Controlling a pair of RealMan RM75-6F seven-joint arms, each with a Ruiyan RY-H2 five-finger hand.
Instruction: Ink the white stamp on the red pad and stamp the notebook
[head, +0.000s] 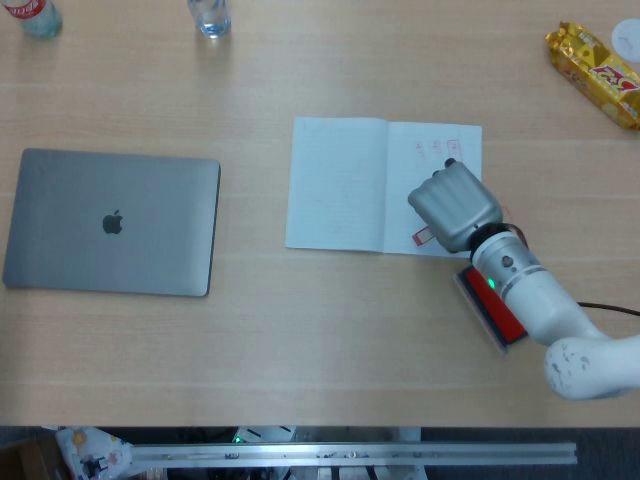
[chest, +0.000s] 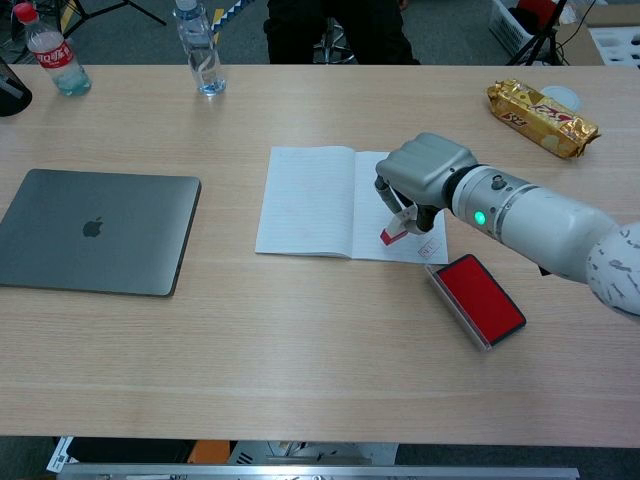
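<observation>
My right hand (head: 455, 205) (chest: 425, 175) hangs over the right page of the open notebook (head: 340, 185) (chest: 310, 200). It grips the white stamp (chest: 393, 229) (head: 423, 236), whose red face points down at the lower part of that page. Whether the stamp touches the paper I cannot tell. Several red prints mark the page's right side. The red ink pad (chest: 482, 298) (head: 500, 310) lies open on the table just right of the notebook's lower corner, partly under my forearm in the head view. My left hand is in neither view.
A closed grey laptop (head: 112, 222) (chest: 95, 230) lies at the left. Two bottles (chest: 200, 50) (chest: 50, 55) stand at the far edge. A gold snack packet (head: 592, 72) (chest: 540, 115) sits at the far right.
</observation>
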